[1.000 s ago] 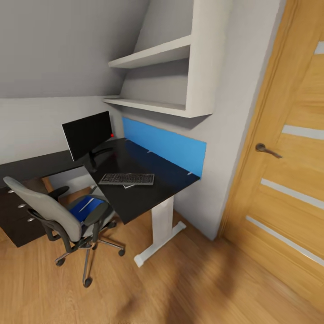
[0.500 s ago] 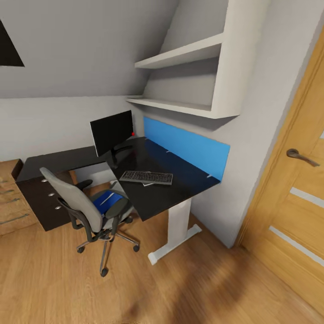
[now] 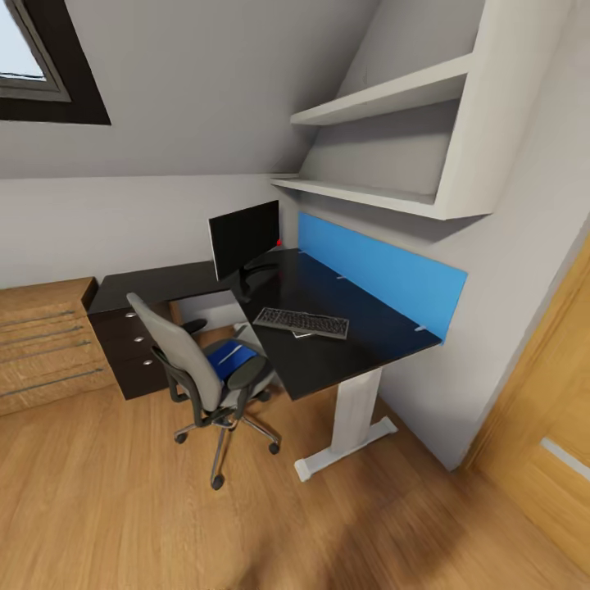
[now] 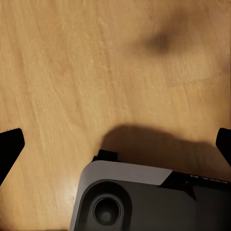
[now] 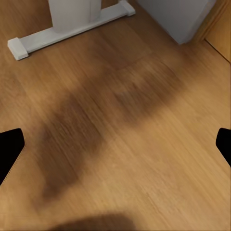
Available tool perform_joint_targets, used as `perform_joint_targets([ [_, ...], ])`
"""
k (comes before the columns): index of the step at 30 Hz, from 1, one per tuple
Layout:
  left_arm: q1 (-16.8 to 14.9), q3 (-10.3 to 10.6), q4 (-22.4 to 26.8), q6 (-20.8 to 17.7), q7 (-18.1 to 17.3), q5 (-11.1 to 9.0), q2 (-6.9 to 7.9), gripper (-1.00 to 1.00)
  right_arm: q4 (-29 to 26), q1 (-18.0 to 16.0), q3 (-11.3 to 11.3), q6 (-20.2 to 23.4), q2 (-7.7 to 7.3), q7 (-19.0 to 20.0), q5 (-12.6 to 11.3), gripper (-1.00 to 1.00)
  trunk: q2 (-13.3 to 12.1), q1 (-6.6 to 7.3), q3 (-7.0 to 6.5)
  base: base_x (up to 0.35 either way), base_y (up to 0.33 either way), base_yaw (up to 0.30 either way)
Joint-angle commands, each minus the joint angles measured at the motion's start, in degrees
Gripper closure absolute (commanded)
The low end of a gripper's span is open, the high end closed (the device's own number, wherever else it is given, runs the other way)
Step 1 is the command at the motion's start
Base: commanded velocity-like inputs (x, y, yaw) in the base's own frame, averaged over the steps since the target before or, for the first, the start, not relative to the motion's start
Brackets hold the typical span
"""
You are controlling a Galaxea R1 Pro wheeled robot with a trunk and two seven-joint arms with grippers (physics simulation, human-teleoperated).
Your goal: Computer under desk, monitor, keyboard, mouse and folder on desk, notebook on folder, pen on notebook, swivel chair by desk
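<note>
The black L-shaped desk (image 3: pixel 360 344) stands in the corner under the sloped ceiling. On it the black monitor (image 3: pixel 244 238) sits at the inner corner, with the keyboard (image 3: pixel 301 322) in front of it and a pale flat edge showing under the keyboard. The grey swivel chair (image 3: pixel 197 369) stands at the desk's near side with the blue folder (image 3: pixel 229 358) on its seat. My left gripper (image 4: pixel 115 144) and right gripper (image 5: pixel 115 147) hang open over bare wood floor, far from the desk. The computer, mouse, notebook and pen cannot be made out.
A blue panel (image 3: pixel 381 274) backs the desk, with white shelves (image 3: pixel 385 197) above. A dark drawer unit (image 3: pixel 131 348) and a wooden dresser (image 3: pixel 45 344) stand at the left. A wooden door (image 3: pixel 541 426) is at the right. The desk's white foot (image 5: pixel 67 29) lies ahead of my right gripper.
The whole head view has swung left: the desk and chair slid rightward in the picture, the door mostly left it, and a window and dresser came in. Nothing itself moved.
</note>
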State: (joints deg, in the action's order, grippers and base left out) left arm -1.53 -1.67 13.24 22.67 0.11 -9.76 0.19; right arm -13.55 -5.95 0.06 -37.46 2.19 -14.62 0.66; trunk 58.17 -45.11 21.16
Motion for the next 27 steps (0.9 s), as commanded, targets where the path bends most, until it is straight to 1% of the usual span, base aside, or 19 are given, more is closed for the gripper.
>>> perform_joint_targets([
  [1, -0.05, -0.09, -0.05, 0.17, 0.00, -0.08, -0.01, -1.00, 0.01, -0.02, 0.03, -0.12, 0.01, -0.23, 0.09, -1.00, 0.04, 0.00, 0.06, 0.000, 0.000, 0.284],
  [20, -0.05, -0.18, -0.05, 0.18, 0.02, -0.17, 0.08, -1.00, 0.02, -0.02, 0.03, -0.02, 0.02, -0.21, 0.05, -1.00, 0.04, 0.00, 0.06, 0.006, 0.000, 0.284],
  [23, -0.05, -0.18, -0.05, 0.27, -0.01, -0.17, 0.08, -1.00, 0.02, -0.02, 0.03, -0.04, 0.01, -0.20, 0.04, -1.00, 0.04, 0.00, 0.06, 0.102, 0.002, 0.284],
  [27, -0.04, -0.13, -0.05, 0.43, 0.01, -0.17, 0.08, -1.00, 0.01, -0.02, 0.03, -0.07, 0.01, -0.15, 0.04, -1.00, 0.04, 0.00, 0.06, 0.282, 0.077, 0.231],
])
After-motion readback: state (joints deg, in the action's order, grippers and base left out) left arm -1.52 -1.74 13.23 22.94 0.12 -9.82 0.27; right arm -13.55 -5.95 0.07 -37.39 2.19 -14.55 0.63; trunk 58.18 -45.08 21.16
